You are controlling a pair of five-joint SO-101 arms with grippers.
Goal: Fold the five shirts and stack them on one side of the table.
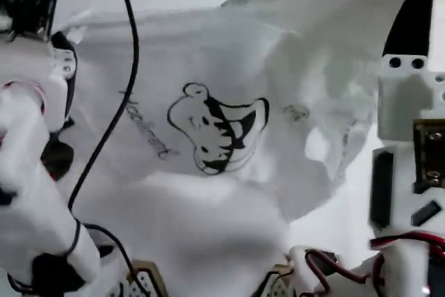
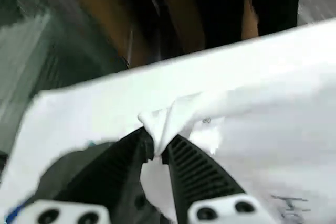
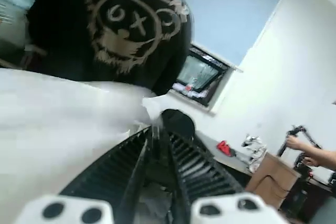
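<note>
A white shirt with a black cartoon print hangs spread between the two arms above the table. In the left wrist view my left gripper is shut on a bunched corner of the shirt. That corner sits at the far left of the high view, by the left arm. My right gripper has its jaws pressed together on an edge of the white cloth. In the high view the right arm stands at the far right, with the cloth rising to it.
A black cable runs from the far edge down across the shirt to the left arm's base. Bare white table shows at the front right, beside the right arm's base.
</note>
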